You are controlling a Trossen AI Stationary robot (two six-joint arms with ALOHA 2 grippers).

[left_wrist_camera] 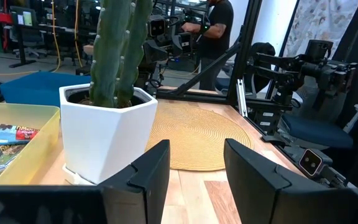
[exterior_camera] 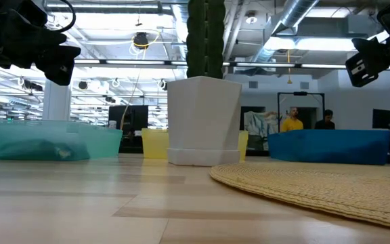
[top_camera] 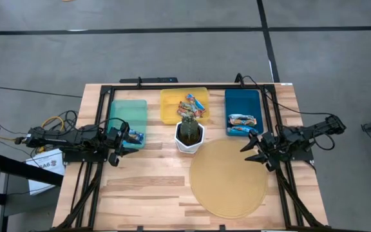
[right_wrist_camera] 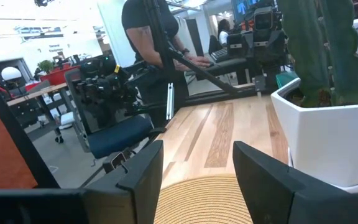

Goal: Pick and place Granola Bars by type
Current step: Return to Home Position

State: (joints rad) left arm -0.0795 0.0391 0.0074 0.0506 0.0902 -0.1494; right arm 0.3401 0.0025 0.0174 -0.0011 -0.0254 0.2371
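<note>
The low view's blue bin (exterior_camera: 329, 147) hides its Granola Bars (top_camera: 242, 121).

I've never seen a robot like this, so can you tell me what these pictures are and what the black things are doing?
The black things are two robot arms working at a wooden table. Each arm ends in a claw with two fingers. These are the left gripper and the right gripper. Both are open and hold nothing.

One picture looks straight down from above. One looks across from table height. The other two come from small cameras on the arms' wrists, so you see dark fingers at the bottom.

On the table stand a teal bin, a yellow bin and a blue bin, with granola bars lying in them. There is also a white pot holding a cactus, and a round woven mat.
</note>
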